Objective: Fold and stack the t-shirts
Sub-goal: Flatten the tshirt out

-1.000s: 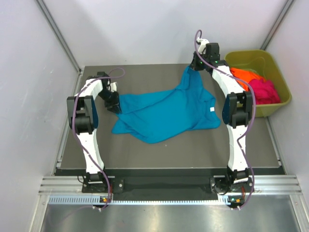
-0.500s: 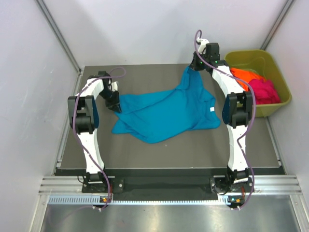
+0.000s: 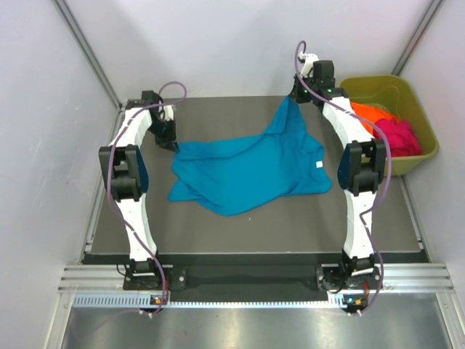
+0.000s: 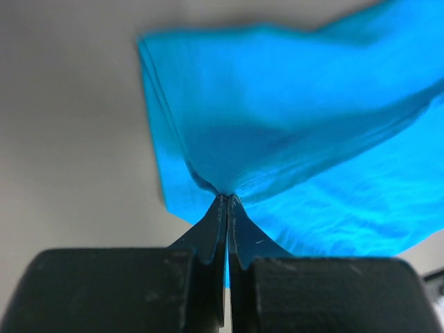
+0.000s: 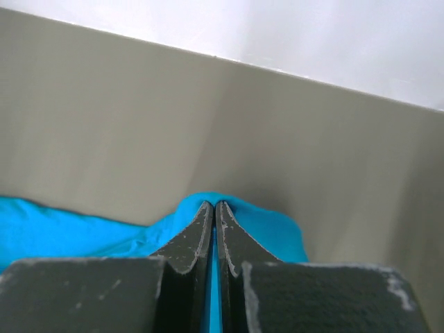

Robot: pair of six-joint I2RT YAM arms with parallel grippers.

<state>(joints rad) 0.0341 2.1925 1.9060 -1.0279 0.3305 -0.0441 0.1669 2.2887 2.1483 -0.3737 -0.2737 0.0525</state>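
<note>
A teal-blue t-shirt [image 3: 247,171] lies spread and rumpled on the dark table, with a small white label [image 3: 320,165] near its right edge. My left gripper [image 3: 171,143] is shut on the shirt's left edge; the left wrist view shows the blue cloth [image 4: 291,125] pinched at the gripper's tips [image 4: 227,198]. My right gripper [image 3: 293,97] is shut on the shirt's far corner, lifted at the back of the table; the right wrist view shows cloth [image 5: 270,229] around the closed tips [image 5: 213,205]. Orange [image 3: 370,114] and magenta-pink [image 3: 398,136] shirts lie in the tub.
An olive-green plastic tub [image 3: 421,123] stands at the back right, on the table [image 3: 290,225]. White walls enclose the table at the back and on both sides.
My left gripper has moved toward the back of the table, pulling the shirt's left edge with it. My right gripper has shifted slightly back with its corner.
</note>
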